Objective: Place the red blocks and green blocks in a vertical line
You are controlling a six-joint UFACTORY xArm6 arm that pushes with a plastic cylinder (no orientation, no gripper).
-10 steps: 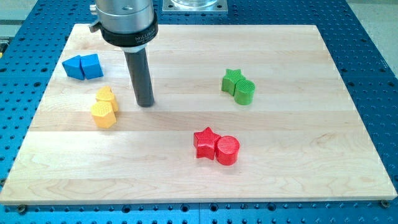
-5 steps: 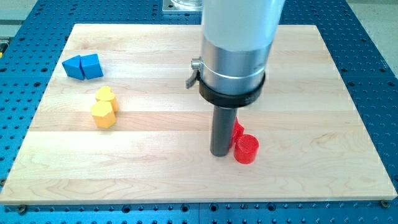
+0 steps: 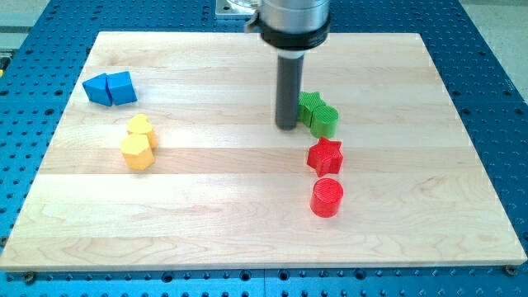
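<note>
My tip (image 3: pixel 287 126) rests on the board just left of the green star (image 3: pixel 309 106), close to or touching it. The green cylinder (image 3: pixel 325 122) touches the star on its lower right. The red star (image 3: pixel 324 156) lies below the green pair, a small gap apart. The red cylinder (image 3: pixel 327 198) lies below the red star, apart from it. The four red and green blocks form a rough top-to-bottom column right of the board's middle.
Two blue blocks (image 3: pixel 110 88) sit together at the view's upper left. A yellow heart (image 3: pixel 141 128) and a yellow hexagon (image 3: pixel 137 152) touch each other below them. The wooden board (image 3: pixel 206 231) lies on a blue perforated table.
My tip swept from beside the yellow blocks to the red pair, then up beside the green star. The red star and cylinder moved right and separated, now stacked vertically under the green blocks.
</note>
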